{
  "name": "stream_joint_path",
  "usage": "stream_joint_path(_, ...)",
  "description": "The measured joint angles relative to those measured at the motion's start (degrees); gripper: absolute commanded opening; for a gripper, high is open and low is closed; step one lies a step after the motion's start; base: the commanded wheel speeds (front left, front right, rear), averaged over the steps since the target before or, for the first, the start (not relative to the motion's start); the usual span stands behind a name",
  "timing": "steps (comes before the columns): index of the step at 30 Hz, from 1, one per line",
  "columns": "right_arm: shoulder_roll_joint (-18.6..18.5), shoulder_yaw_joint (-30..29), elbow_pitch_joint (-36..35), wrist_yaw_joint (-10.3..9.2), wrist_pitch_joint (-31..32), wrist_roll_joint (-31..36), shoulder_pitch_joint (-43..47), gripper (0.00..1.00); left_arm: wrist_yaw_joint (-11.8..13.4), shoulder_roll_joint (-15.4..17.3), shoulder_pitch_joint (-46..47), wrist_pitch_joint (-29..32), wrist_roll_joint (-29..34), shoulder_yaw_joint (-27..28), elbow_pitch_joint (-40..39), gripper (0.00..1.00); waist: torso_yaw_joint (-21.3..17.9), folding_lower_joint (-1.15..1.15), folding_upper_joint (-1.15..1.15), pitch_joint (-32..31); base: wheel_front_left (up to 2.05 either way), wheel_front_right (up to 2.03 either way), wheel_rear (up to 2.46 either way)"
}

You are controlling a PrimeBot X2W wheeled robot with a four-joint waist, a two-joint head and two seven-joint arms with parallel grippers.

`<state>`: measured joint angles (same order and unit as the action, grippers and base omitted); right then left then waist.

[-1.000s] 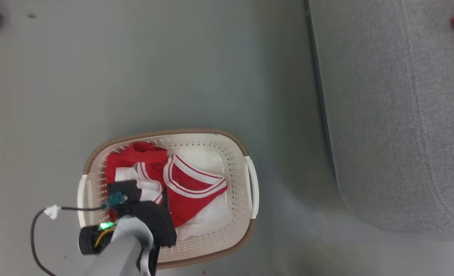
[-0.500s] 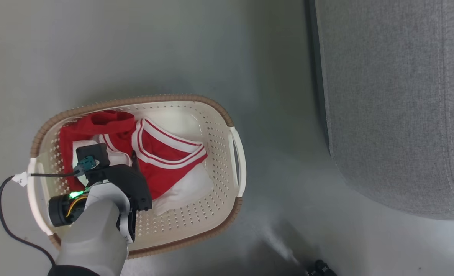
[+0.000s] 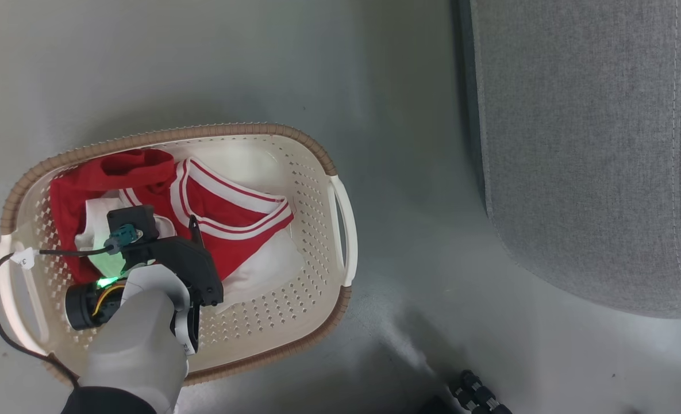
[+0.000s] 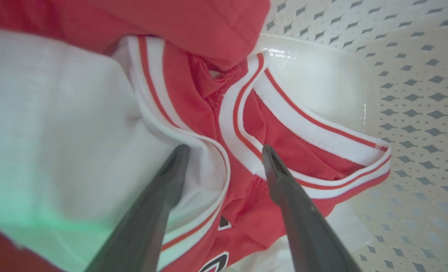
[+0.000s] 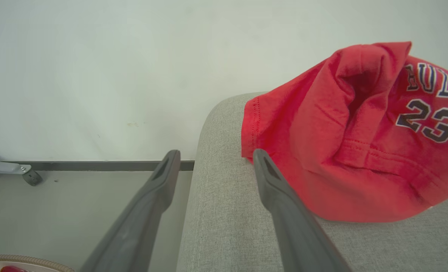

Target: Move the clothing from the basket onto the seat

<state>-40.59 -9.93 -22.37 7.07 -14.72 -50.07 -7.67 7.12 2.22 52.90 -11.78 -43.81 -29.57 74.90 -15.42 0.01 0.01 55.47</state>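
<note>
— Grey floor below; where's the clothing lying?
— In the basket, near the seat. I'm hovering my left claw over it, fingers spread; the right claw is gaping, empty.

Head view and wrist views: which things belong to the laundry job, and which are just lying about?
Job: clothing in the basket; seat; red jersey already on the seat; open left gripper over the clothing.
Lying about: grey caster by the wall; black ribbed object on the floor.
</note>
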Motion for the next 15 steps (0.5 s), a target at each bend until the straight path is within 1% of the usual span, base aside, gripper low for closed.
stream_joint_path(1,-0.05,-0.02,-0.05,0.00,0.00,0.00,-0.01,1.00,0.00,0.00,0.01,0.00,0.00,0.07,-0.01,1.00,-0.13,0.00,0.00,0.15,0.00,0.00,0.00)
stream_joint_path(2,-0.13,-0.02,-0.05,0.00,0.00,0.00,-0.03,1.00,0.00,0.00,0.01,0.01,-0.01,0.02,-0.04,0.84,-0.27,0.00,0.00,0.29,0.00,0.00,0.00)
stream_joint_path(3,-0.19,-0.03,-0.08,0.00,0.00,0.00,-0.04,1.00,0.00,0.00,0.01,0.05,-0.02,0.10,-0.08,0.36,-0.42,0.00,-0.01,0.40,0.00,0.00,0.00)
stream_joint_path(4,-0.21,-0.04,-0.08,0.00,0.00,0.01,-0.07,1.00,0.00,0.00,0.01,0.07,-0.10,0.13,-0.13,0.01,-0.55,0.00,-0.01,0.50,0.00,0.00,0.00)
stream_joint_path(5,-0.21,-0.04,-0.09,0.00,0.00,0.01,-0.10,1.00,0.00,0.00,0.01,0.08,-0.14,0.12,-0.18,0.00,-0.67,0.00,-0.01,0.56,0.00,0.00,0.00)
stream_joint_path(15,-0.20,-0.57,-0.77,0.00,0.00,0.02,-0.20,1.00,0.00,0.01,-0.97,0.86,-0.68,0.34,-0.80,0.00,-0.59,-0.01,-0.01,0.41,0.00,0.00,0.00)
